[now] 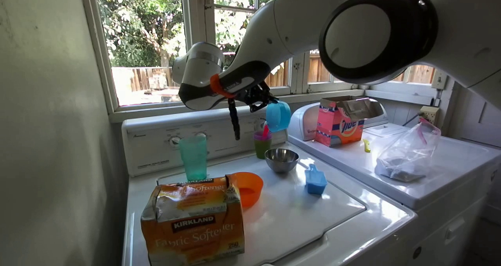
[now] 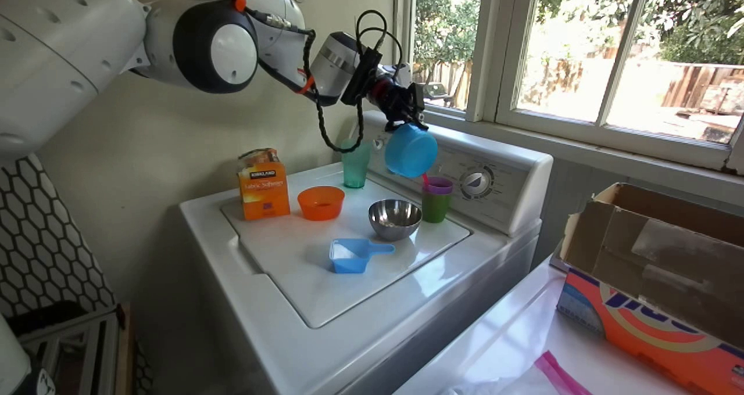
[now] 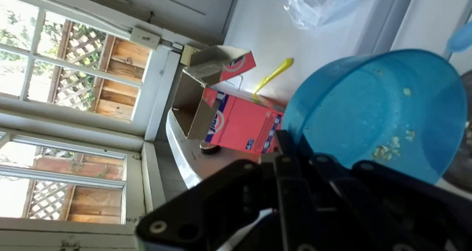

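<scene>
Black jointed gripper (image 3: 294, 142): clenches the rim of a round, translucent blue plastic bowl (image 3: 368, 110).
Blue bowl: hangs tilted in the air, roughly above a round, shiny steel bowl (image 2: 395, 221) and near a green plastic cup (image 2: 436, 208); shows pale crumbs (image 3: 385, 150) inside.
White enamel washer top (image 1: 282, 215): bears also a boxy light-blue plastic scoop (image 2: 349, 259), a round orange plastic bowl (image 2: 321, 204) and, just beside that bowl, an orange cardboard fabric-softener box (image 2: 264, 190).
Neighbouring white appliance (image 1: 450, 168): carries an open pink-and-orange cardboard detergent box (image 1: 339, 128) and a clear plastic bag (image 1: 409, 152).
White-framed windows (image 1: 145, 43): let in daylight behind the washer.
</scene>
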You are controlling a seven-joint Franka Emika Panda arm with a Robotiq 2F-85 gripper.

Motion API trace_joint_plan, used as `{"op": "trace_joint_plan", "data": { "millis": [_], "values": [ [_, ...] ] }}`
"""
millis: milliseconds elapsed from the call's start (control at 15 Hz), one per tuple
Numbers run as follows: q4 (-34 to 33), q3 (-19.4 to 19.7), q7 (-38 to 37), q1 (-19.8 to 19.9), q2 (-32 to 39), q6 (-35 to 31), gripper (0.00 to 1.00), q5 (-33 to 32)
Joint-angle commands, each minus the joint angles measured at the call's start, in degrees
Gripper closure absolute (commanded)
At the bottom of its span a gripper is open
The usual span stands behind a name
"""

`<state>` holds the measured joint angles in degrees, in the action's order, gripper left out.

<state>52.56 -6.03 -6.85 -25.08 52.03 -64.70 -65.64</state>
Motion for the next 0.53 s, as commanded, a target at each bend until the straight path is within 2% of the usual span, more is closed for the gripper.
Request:
{"op": "trace_joint_plan", "data": {
  "millis": [0, 467],
  "values": [
    [9.52, -3.03, -9.06, 3.51, -6.44, -11.18, 0.99, 2.55],
    [24.97, -6.06, -20.06, 8.77, -15.16, -37.56, 0.99, 0.96]
  ]
}}
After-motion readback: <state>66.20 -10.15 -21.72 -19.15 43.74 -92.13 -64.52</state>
